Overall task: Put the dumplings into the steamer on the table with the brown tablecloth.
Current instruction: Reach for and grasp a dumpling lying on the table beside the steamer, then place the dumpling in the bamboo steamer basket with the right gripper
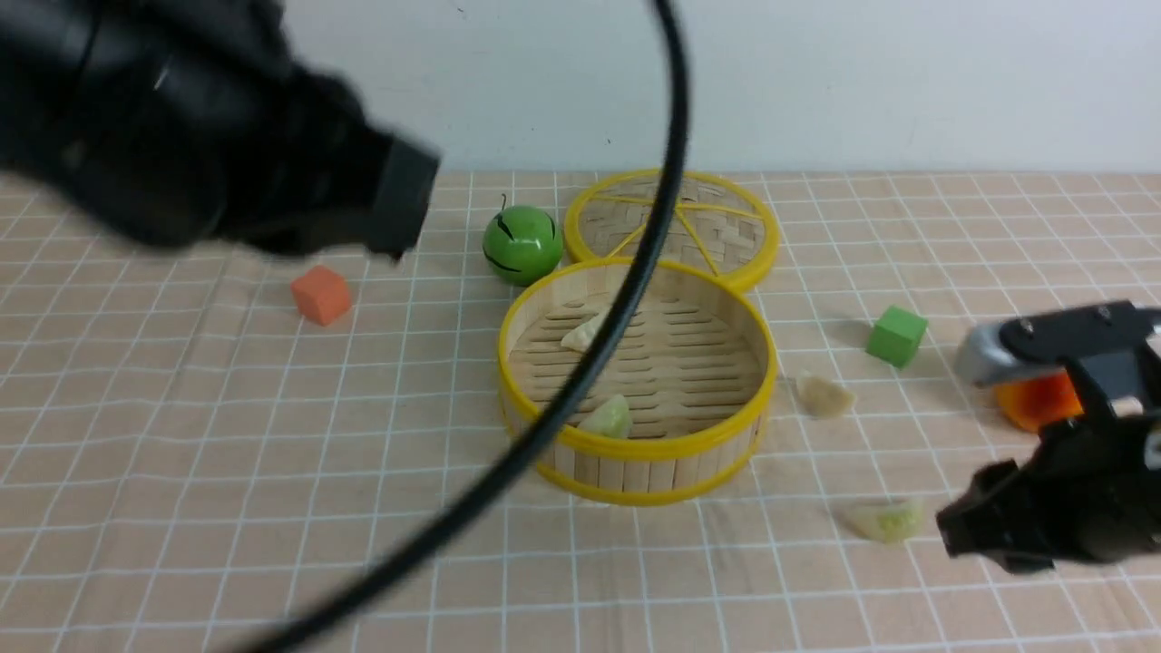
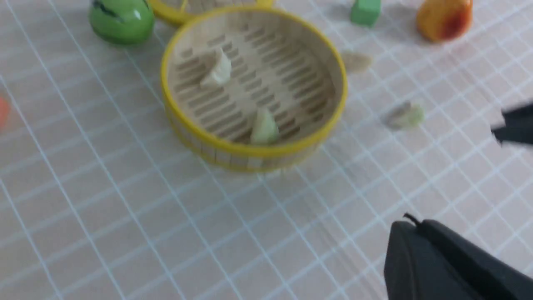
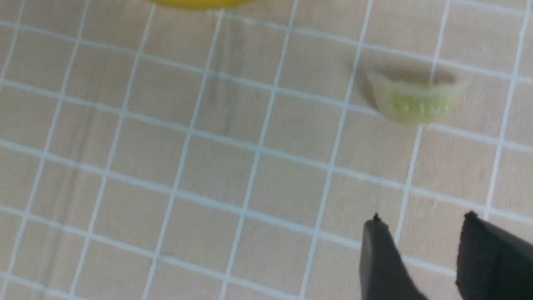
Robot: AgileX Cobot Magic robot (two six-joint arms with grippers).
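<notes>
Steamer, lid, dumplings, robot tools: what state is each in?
steamer, uncovered
lid, off, flat behind the steamer
inner white dumpling, in the steamer
inner green dumpling, in the steamer
outer white dumpling, on the cloth
outer green dumpling, on the cloth
left tool, shut, empty
right tool, open, empty

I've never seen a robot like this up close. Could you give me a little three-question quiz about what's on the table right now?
1. How many dumplings lie inside the steamer?
2. True or false: the woven lid covers the steamer.
3. Which of these lies on the cloth closest to the right gripper? A) orange cube B) pale green dumpling C) green ball

Key
1. Two: a cream-white one and a green one.
2. False: the lid lies flat behind the steamer.
3. B.
</notes>
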